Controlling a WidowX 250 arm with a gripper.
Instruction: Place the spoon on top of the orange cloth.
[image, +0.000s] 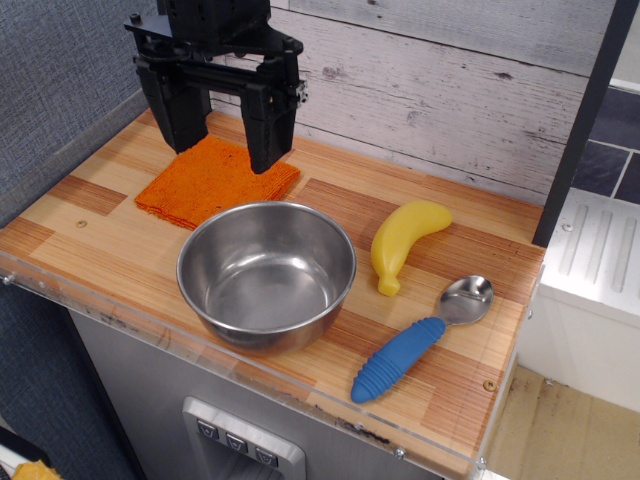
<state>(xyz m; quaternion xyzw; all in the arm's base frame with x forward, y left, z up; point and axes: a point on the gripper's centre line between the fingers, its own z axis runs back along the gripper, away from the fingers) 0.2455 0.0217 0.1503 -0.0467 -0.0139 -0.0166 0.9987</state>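
The spoon (418, 340) has a thick blue ribbed handle and a shiny silver bowl. It lies on the wooden counter at the front right, bowl end pointing to the back right. The orange cloth (212, 182) lies flat at the back left of the counter. My black gripper (222, 148) hangs above the cloth with its two fingers wide apart and nothing between them. It is far to the left of the spoon.
A steel bowl (267, 270) stands in the middle front, between the cloth and the spoon. A yellow toy banana (402, 242) lies just behind the spoon. A grey wall runs along the left, a plank wall behind, and a dark post (585, 120) stands at the right.
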